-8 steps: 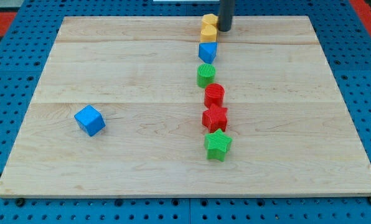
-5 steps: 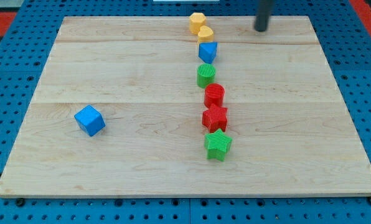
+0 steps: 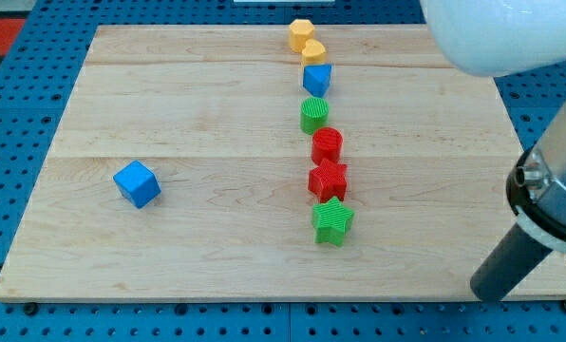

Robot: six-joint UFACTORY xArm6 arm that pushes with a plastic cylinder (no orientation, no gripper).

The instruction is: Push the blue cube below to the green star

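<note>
The blue cube (image 3: 137, 183) lies at the view's left on the wooden board (image 3: 198, 104). The green star (image 3: 332, 221) is the lowest of a column of blocks near the middle. My tip (image 3: 487, 291) is at the view's bottom right, at the board's lower right edge, far right of the green star and very far from the blue cube. The rod slants up to the arm's white body at the top right.
Above the green star, in a column going up: a red star (image 3: 328, 180), a red cylinder (image 3: 327, 145), a green cylinder (image 3: 313, 115), a blue pentagon-like block (image 3: 316, 79), a yellow heart-like block (image 3: 312, 52) and a yellow hexagon (image 3: 300, 33).
My tip has swept from the view's top, beside the yellow blocks, to the bottom right. The yellow blocks were nudged left at first. The arm's body now fills the top right.
</note>
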